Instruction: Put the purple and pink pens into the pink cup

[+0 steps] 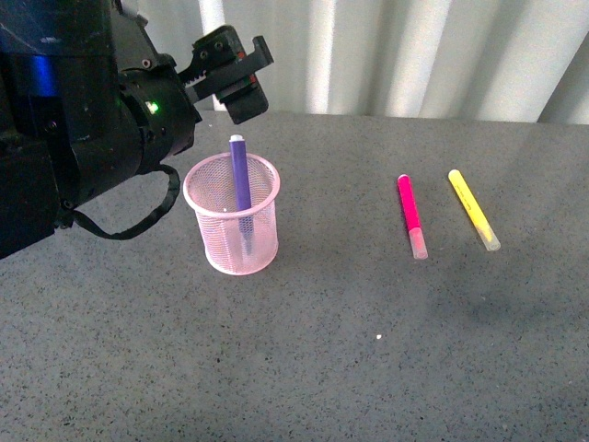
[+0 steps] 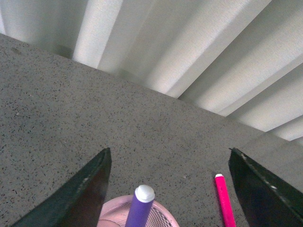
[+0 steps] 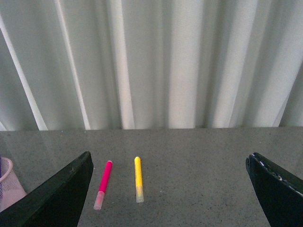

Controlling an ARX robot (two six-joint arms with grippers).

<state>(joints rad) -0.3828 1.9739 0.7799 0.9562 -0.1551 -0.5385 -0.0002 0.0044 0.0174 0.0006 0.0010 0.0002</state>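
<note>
One purple pen [image 1: 241, 189] in pink cup [image 1: 217, 247]

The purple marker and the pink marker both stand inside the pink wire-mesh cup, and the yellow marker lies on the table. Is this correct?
Not quite. Only the deep purple marker stands in the light pink wire-mesh cup; the magenta-pink marker lies on the grey table beside the yellow marker, as the front view shows.
</note>
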